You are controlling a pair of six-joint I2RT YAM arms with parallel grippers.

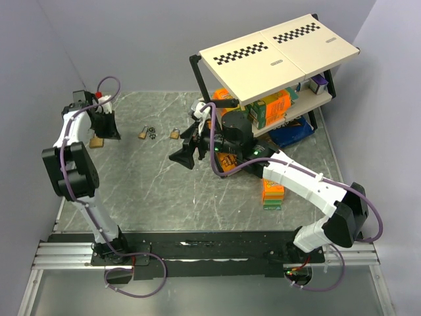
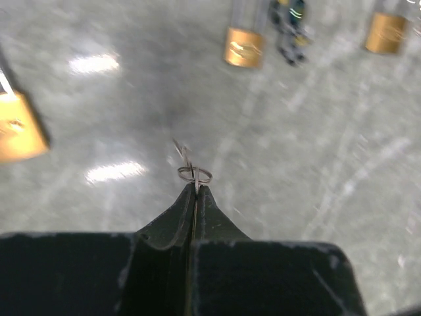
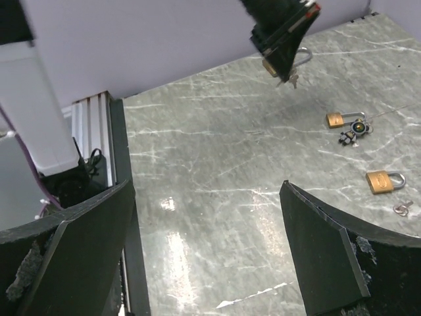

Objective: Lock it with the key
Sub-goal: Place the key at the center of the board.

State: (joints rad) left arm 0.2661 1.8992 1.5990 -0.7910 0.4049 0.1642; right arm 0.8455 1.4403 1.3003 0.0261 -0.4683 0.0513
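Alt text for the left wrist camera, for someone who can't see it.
The shut left gripper pinches a small key ring above a grey marbled table. Three brass padlocks lie blurred beyond it, two near the top, one at the left edge.

Brass padlocks: three on worktop point(image 1: 164, 191): left padlock point(image 1: 97, 141), middle padlock point(image 1: 142, 133), right padlock point(image 1: 175, 133).
Keys: pinched key point(image 2: 184, 157) on one wire ring; loose key point(image 3: 402, 209) on own small ring; one dark key bunch point(image 3: 355, 130), number within unreadable.
Arms: two.
Claws: two: left claw point(image 2: 195, 189), right claw point(image 3: 205, 197).
Shelf rack point(image 1: 309, 56): one, two tiers.
Checkerboard strips point(image 1: 242, 52): two.
Orange cartons point(image 1: 273, 193): at least four, partly hidden.
Blue packet point(image 1: 293, 131): one.
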